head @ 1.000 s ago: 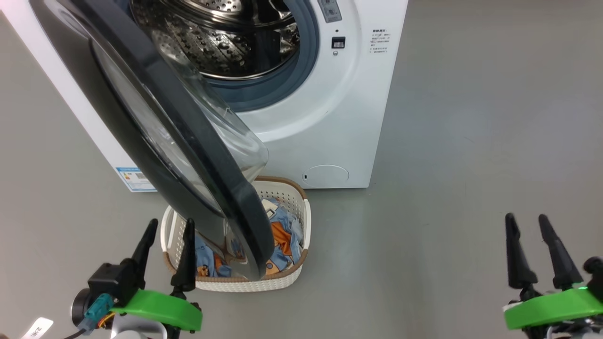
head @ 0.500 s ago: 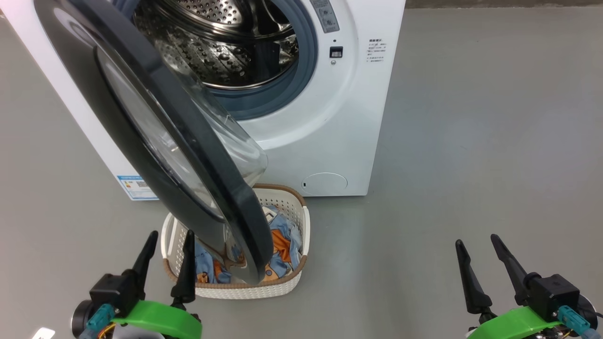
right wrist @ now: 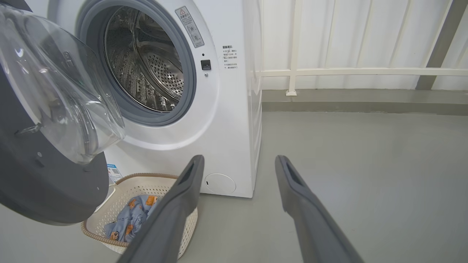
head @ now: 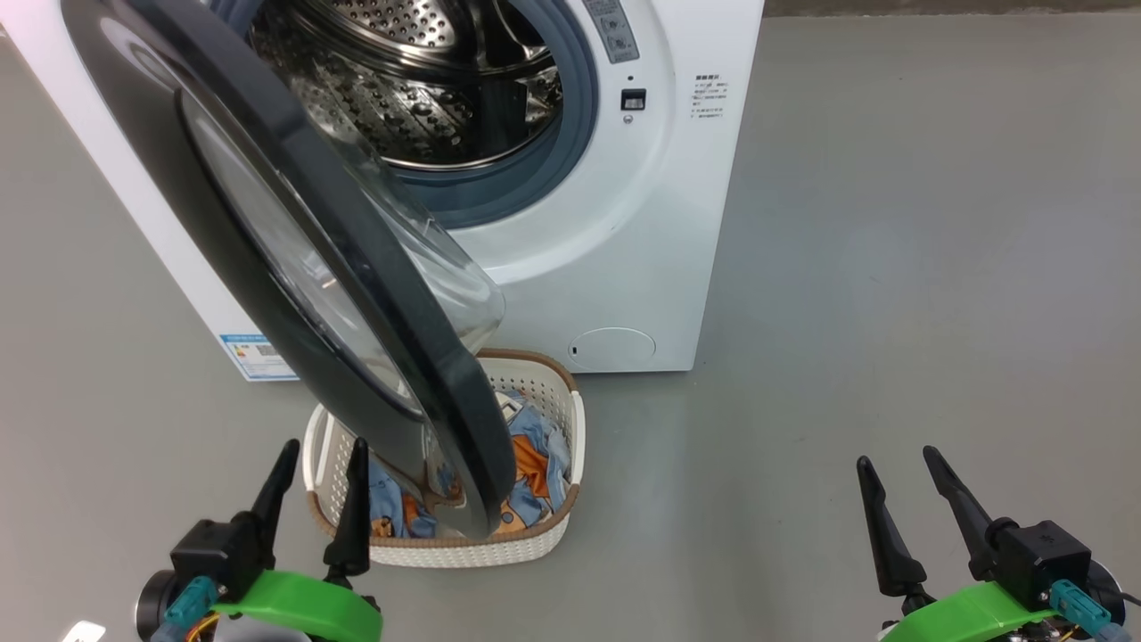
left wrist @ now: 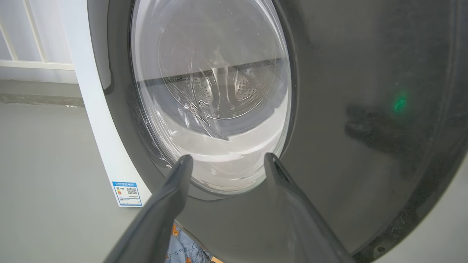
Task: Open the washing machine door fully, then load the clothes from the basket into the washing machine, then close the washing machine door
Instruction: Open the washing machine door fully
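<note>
Door stage, not finished. The washing machine door [head: 374, 294] stands roughly half swung, hinged at the 9 o'clock side of the opening. Its black ring hangs over the left part of the basket [head: 535, 544]. The basket sits on the floor just in front of the washing machine [head: 615, 223], at 6 o'clock from the steel drum [head: 419, 98]. The clothes [head: 535, 455], blue with orange print, lie in the basket; the drum looks empty.

The left gripper [head: 324, 443] is at 7 o'clock in the head view, fingers spread, nothing between them. Its wrist view faces the door's outer face; contact cannot be told. The right gripper [head: 896, 456] is at 5 o'clock, well apart from the machine, fingers spread and empty.

Judgement: step one in hand. A push from the outer face would close the door. The next move calls for catching the free edge or inner side and swinging it on toward 9 o'clock until the basket is uncovered.
</note>
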